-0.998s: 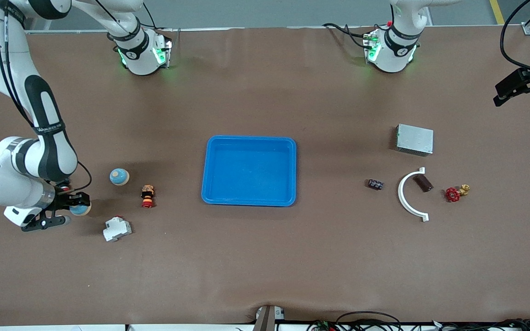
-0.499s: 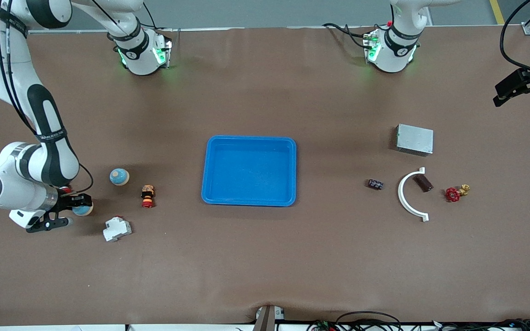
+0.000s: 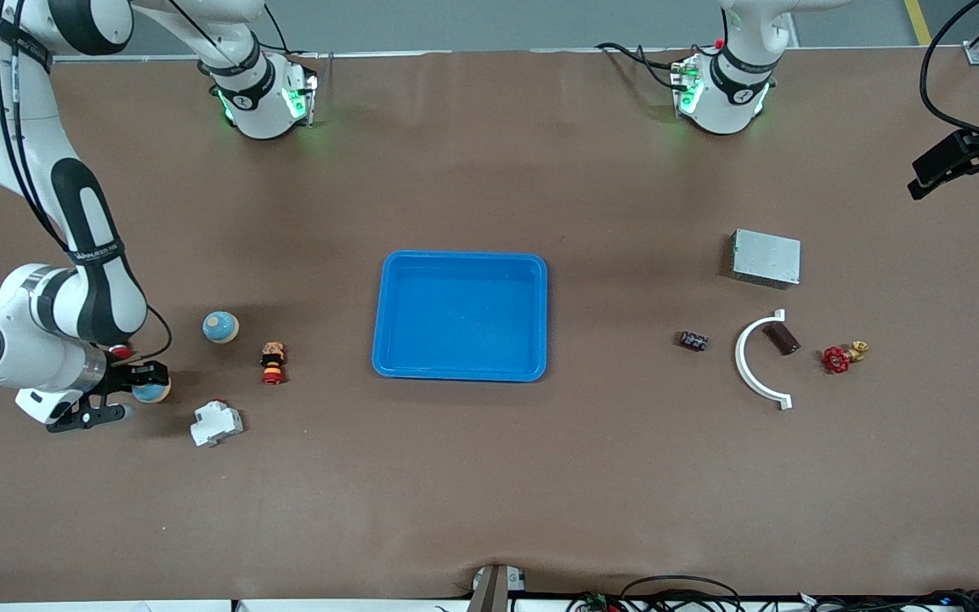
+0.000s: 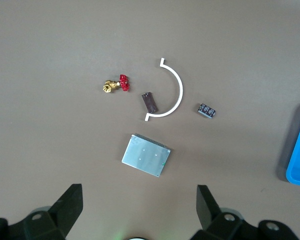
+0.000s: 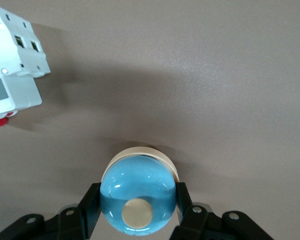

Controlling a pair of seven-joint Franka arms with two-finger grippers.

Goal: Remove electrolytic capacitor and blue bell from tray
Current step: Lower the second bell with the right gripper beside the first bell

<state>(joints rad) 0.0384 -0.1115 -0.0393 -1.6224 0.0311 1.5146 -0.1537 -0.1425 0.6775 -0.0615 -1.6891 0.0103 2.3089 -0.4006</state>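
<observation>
Right wrist view shows the right pincer [image 5: 136, 212] clenched on the blue bell [image 5: 138, 197], low over the surface, well clear of the tray [image 3: 460, 260]; release gently. Left pincer [image 4: 138, 212] waits, released.

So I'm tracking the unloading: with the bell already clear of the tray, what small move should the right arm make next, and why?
Probably open the right gripper and let go: it is shut on the blue bell, low over the table near the white breaker, well away from the empty tray.
</observation>
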